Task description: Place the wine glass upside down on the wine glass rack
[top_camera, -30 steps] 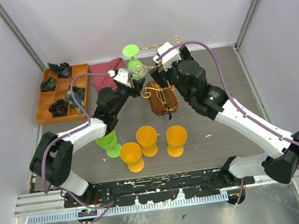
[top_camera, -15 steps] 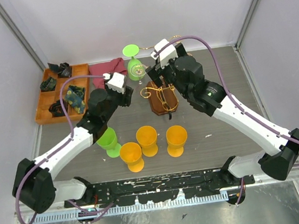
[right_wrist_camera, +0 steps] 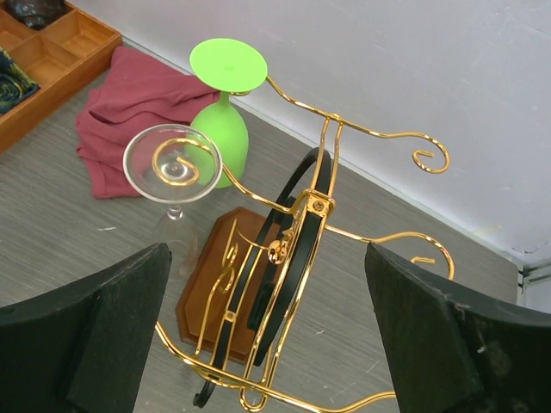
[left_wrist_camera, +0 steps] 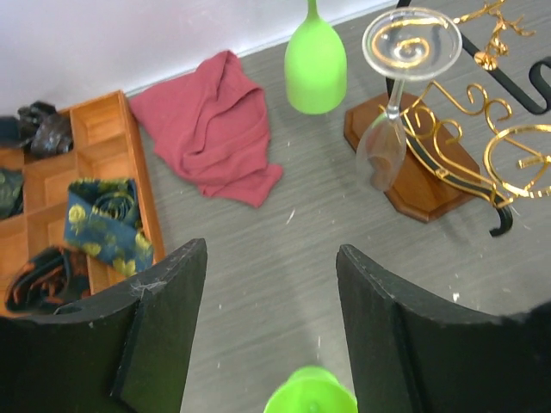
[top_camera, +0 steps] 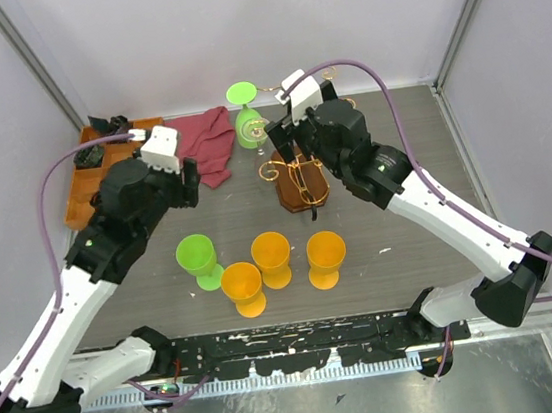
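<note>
The wine glass rack is gold wire on a brown base; it also shows in the left wrist view and the right wrist view. A clear wine glass hangs upside down on a scroll arm, its foot on top. A green wine glass hangs upside down beside it. My left gripper is open and empty, well left of the rack. My right gripper is open and empty, just above the rack.
A red cloth lies left of the rack. A compartmented wooden tray holds dark items at far left. A green goblet and three orange goblets stand in front.
My left arm has drawn back from the rack to the left and nearer, its gripper empty. The clear glass stays hanging on the rack. My right gripper has barely moved.
</note>
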`<action>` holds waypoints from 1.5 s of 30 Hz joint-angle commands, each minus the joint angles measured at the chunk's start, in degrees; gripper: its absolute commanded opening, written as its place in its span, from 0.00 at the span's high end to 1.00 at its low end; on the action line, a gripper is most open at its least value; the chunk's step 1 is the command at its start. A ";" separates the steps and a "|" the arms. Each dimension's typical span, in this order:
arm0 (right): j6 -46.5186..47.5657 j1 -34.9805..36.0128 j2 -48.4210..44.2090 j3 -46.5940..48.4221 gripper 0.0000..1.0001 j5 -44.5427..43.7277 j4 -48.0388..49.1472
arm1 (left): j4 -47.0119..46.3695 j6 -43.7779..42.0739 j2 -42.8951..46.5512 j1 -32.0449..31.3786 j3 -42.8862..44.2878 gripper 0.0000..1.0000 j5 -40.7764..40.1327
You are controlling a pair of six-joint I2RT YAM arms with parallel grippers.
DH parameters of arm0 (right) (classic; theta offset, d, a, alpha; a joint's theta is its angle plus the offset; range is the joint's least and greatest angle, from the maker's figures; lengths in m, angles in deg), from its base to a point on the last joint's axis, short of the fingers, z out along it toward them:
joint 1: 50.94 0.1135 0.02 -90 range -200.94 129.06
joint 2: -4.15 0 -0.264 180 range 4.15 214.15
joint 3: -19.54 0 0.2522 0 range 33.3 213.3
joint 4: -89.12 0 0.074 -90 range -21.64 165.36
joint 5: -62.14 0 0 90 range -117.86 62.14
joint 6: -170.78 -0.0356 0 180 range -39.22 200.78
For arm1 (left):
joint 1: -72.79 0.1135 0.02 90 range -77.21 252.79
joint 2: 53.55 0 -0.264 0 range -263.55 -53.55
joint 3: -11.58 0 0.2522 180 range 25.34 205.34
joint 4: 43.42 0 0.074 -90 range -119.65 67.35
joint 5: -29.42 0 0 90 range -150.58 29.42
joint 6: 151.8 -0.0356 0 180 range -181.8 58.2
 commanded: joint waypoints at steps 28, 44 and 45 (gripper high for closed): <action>-13.01 -0.16 0.23 5.40 0.00 5.34 -3.19 | 31.58 16.91 7.36 -0.20 -6.09 0.28 -3.29; -9.67 -0.19 -0.44 4.69 0.00 3.86 -3.26 | 32.46 23.97 -5.36 -0.21 -6.04 0.28 -4.37; -9.53 -0.24 -0.40 4.65 0.00 3.79 -3.28 | 32.29 24.25 -5.50 -0.20 -6.29 0.29 -4.10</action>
